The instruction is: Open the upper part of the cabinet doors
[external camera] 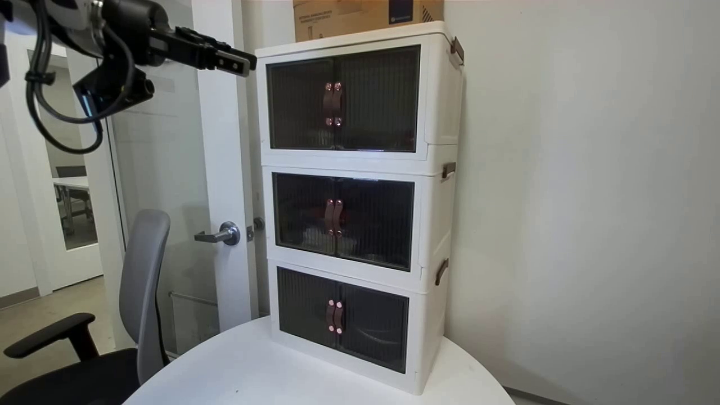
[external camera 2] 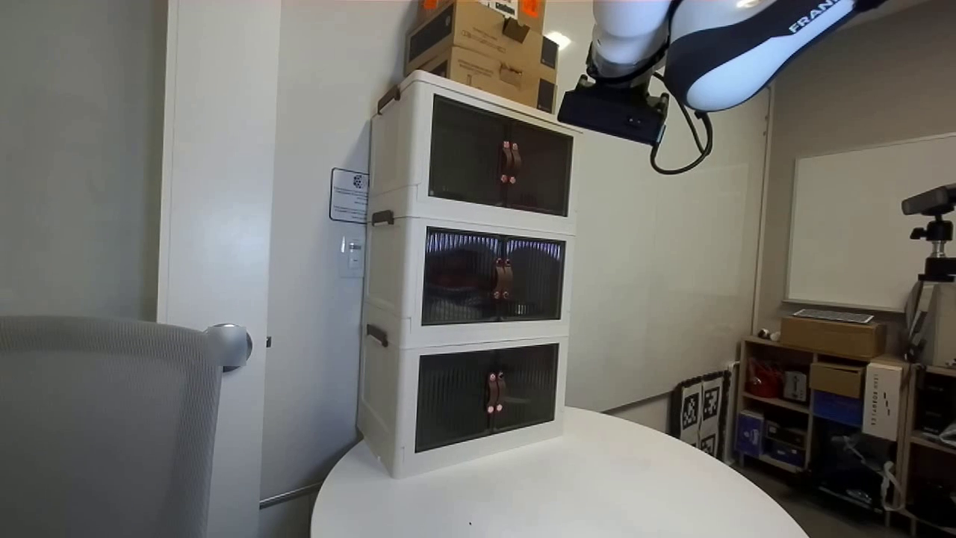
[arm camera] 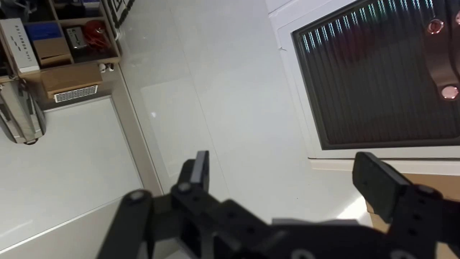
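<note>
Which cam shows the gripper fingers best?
The wrist view: both fingers show up close, spread apart with a gap between. In an exterior view the gripper appears small and side-on, so its opening is hard to judge. In an exterior view a black wrist housing shows, but no fingers can be made out.

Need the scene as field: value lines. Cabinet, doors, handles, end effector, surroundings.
structure: white three-tier cabinet on round white table
upper double doors: closed
upper handles: coppery-studded brown straps at the meeting edges
middle double doors: closed
lower double doors: closed
end effector: jaws apart, holding nothing, not touching upper handles
on top: cardboard boxes
nearby: gray office chair
</note>
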`<act>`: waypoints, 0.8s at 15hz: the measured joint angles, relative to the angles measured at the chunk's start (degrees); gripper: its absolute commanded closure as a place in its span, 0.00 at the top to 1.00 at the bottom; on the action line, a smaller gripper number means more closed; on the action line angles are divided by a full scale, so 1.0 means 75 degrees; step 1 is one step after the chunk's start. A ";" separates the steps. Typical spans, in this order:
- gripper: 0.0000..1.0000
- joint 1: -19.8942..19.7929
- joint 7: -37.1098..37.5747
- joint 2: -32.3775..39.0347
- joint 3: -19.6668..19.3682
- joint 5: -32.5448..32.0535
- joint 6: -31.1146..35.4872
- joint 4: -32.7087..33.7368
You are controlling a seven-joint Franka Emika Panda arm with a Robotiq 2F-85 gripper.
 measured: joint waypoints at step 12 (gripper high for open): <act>1.00 -0.0641 0.2093 -0.0205 0.0942 -0.1752 -0.1186 0.0317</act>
